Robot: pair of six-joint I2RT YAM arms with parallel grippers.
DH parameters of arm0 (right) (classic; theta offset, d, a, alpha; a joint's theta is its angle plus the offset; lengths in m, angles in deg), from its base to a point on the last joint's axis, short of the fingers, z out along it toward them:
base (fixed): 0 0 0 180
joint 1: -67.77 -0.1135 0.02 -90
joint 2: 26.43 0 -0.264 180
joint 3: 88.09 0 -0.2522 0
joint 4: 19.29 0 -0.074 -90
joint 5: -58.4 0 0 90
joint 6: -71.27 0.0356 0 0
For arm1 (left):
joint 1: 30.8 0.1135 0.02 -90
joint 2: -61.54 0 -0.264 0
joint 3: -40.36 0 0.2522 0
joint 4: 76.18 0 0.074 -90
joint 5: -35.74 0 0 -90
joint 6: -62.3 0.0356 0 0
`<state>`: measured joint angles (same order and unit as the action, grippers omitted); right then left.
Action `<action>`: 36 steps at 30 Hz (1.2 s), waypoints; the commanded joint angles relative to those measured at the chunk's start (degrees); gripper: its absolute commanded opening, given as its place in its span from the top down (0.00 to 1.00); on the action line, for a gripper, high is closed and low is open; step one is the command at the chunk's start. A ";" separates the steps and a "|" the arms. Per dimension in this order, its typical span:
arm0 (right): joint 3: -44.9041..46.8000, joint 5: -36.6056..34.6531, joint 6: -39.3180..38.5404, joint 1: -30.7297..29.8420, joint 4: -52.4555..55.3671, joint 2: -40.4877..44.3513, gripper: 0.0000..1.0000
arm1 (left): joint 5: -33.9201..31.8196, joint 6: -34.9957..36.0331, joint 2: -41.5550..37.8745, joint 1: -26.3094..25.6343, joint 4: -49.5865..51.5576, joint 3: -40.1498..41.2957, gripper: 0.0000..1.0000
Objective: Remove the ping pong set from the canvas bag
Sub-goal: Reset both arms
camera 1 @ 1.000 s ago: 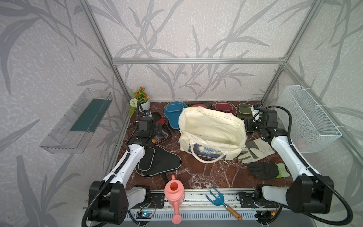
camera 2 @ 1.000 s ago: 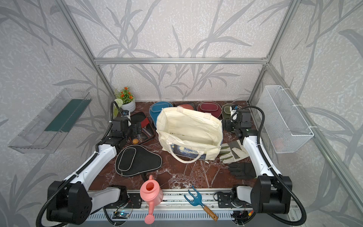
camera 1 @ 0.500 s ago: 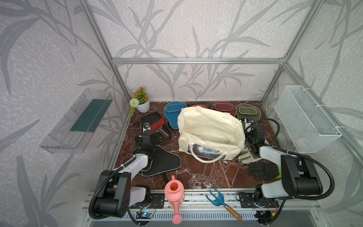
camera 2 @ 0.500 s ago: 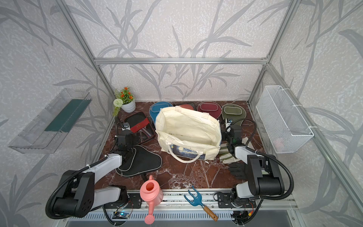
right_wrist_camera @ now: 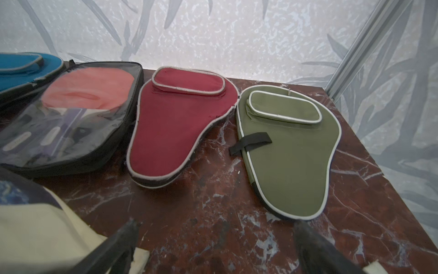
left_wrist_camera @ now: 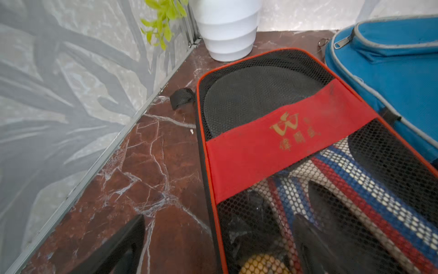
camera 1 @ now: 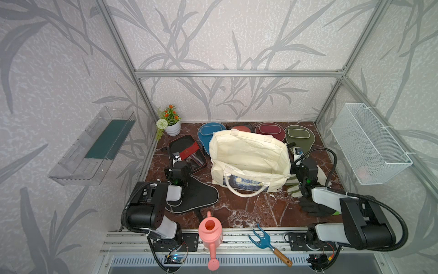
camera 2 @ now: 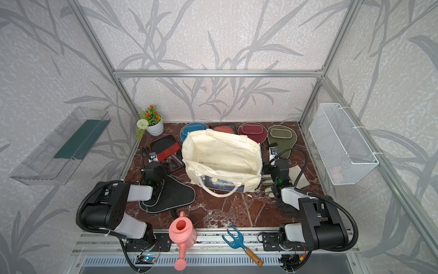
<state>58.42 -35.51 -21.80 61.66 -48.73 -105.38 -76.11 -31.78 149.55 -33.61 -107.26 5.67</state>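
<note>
Canvas bag (camera 1: pixel 248 151) is sitting between the arms, looking empty, nearer right gripper (right_wrist_camera: pixel 215 223). Left gripper (left_wrist_camera: pixel 219 217) is pointing at black-and-red case (left_wrist_camera: pixel 284 137). Both jaws are gaping, holding nothing.

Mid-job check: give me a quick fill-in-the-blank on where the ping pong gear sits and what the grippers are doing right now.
1. Right beside the olive cover lies the ___ cover.
2. The paddle cover nearest the pink watering can is ___.
3. The black-and-red mesh case lies next to the ___ cover.
4. The left gripper and the right gripper are both ___.
Missing words: maroon, black, blue, open.
</note>
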 commanded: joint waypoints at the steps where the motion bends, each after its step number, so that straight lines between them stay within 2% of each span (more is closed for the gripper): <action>1: -2.39 -4.06 0.63 -0.39 -5.81 -5.96 0.01 | 1.87 -0.83 -0.80 1.13 -1.55 -2.26 0.04; 2: -3.23 -2.72 0.15 -0.40 -5.56 -8.56 0.01 | 2.10 -0.92 -0.64 1.34 -2.02 -2.18 0.04; 4: 0.03 -4.06 -0.82 -0.71 -17.95 -12.79 0.01 | 2.39 -1.12 -0.76 1.53 -1.70 -2.28 0.04; 7: -0.61 -7.25 1.41 -0.54 -13.90 -11.34 0.01 | 2.59 -1.05 -0.86 1.62 -1.55 -2.20 0.01; 28: -0.44 -4.72 -1.75 -1.89 -15.56 -12.04 0.01 | 2.60 -1.07 -0.82 1.63 -1.41 -2.28 0.01; 31: 2.72 -2.66 -2.45 -1.89 -21.82 -12.31 0.01 | 2.53 -1.03 -0.82 1.58 -1.48 -2.34 0.01; 34: 10.16 -1.97 -2.90 -1.89 -37.48 -14.67 0.01 | 2.59 -1.11 -0.82 1.59 -1.48 -2.28 0.01; 36: 9.16 -2.75 -2.30 -1.97 -31.91 -11.59 0.01 | 2.59 -1.11 -0.82 1.66 -1.41 -2.29 0.01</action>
<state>66.77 -38.63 -23.52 60.11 -74.24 -117.86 -73.64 -32.44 149.37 -32.17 -107.85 4.25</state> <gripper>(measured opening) 0.992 0.992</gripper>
